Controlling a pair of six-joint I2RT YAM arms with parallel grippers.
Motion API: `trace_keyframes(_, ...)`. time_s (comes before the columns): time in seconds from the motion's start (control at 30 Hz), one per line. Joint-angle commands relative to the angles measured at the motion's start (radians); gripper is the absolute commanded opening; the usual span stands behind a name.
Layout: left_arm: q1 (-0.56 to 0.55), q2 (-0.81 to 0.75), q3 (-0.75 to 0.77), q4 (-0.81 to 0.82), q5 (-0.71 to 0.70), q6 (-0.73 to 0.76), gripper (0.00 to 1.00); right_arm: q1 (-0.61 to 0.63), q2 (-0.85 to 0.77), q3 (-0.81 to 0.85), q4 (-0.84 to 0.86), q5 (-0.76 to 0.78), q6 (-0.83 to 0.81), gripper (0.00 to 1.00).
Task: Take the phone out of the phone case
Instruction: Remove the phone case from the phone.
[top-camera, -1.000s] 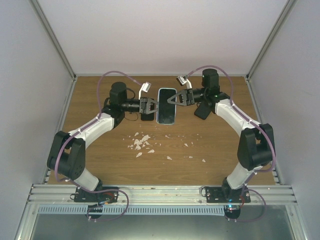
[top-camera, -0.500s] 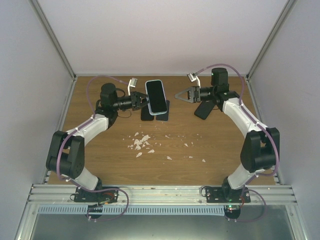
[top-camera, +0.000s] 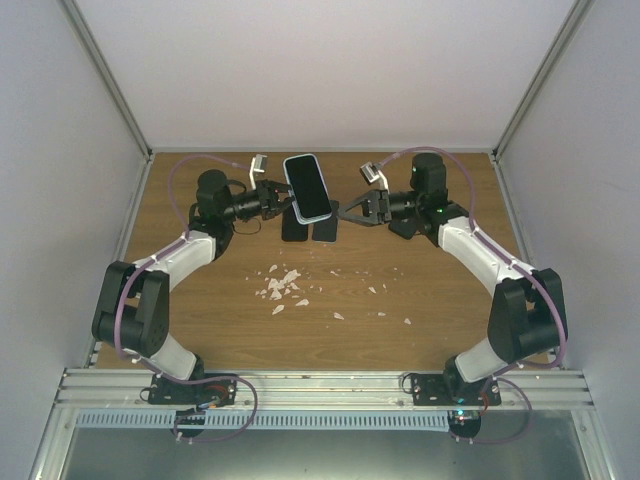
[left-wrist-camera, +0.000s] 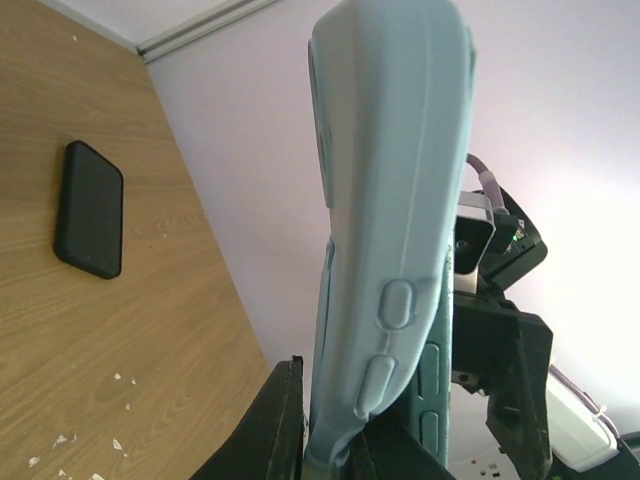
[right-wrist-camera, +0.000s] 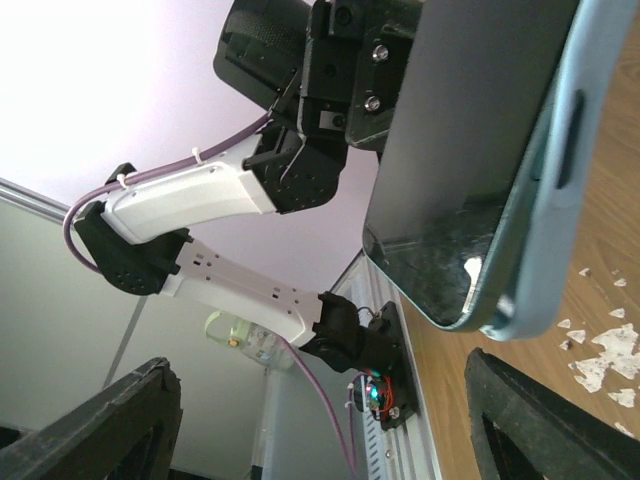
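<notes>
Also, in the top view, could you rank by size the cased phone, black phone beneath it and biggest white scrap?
Cased phone, though held nearer the camera.
Black phone, partly hidden.
White scrap.

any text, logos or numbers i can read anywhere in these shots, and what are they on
No readable text, logo or number in any view.
Screen of the phone: dark and blank.
Back and side of the light blue case: raised buttons only, no logo showing.
The black slab lying flat on the wood: no marks visible.
</notes>
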Motion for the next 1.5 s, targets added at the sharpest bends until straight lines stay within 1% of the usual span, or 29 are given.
trace_keyframes(0.0,0.005,-0.010,0.001,0.126,-0.013,0.012,0.00,0.024,0.005,0.013,0.073,-0.024,0.083,0.76)
trace_keyframes(0.23,-0.001,-0.021,0.002,0.124,-0.008,0.039,0.00,0.031,0.027,0.016,0.090,-0.022,0.112,0.70)
trace_keyframes(0.63,-0.016,-0.023,0.003,0.147,-0.004,0.037,0.00,0.035,0.049,0.007,0.063,-0.003,0.082,0.66)
trace_keyframes(0.8,-0.017,-0.023,0.000,0.165,-0.002,0.024,0.00,0.035,0.055,-0.005,0.059,-0.004,0.068,0.60)
trace_keyframes(0.97,-0.020,-0.031,-0.010,0.160,0.001,0.036,0.00,0.035,0.056,0.013,0.060,-0.005,0.067,0.60)
trace_keyframes(1.13,-0.055,-0.044,-0.012,0.150,0.025,0.077,0.00,0.036,0.067,0.033,0.060,-0.005,0.067,0.59)
trace_keyframes(1.47,-0.094,-0.051,0.006,0.086,0.043,0.175,0.00,0.026,0.076,0.059,0.052,0.001,0.059,0.48)
